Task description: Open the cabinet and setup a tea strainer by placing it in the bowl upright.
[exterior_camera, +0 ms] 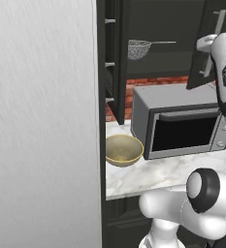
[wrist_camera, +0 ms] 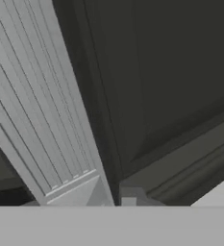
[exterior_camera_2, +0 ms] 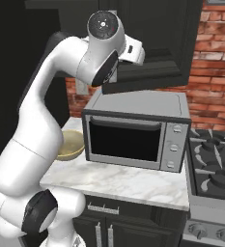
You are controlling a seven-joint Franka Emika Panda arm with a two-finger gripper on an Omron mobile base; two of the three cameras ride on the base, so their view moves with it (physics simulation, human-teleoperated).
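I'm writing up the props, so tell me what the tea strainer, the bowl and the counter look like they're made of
Tea strainer: grey metal mesh with a thin wire handle.
Bowl: olive-yellow, smooth and matte with a lighter rim; perhaps glazed ceramic, though the look leaves it open.
Counter: pale with grey veining, like polished marble.

**Non-task items, kitchen scene**

A grey microwave oven, door shut, is seen standing on the marble tabletop. A red brick wall is observed behind it. A gas stove is set just beside the microwave. Black lower cabinets are noted beneath.
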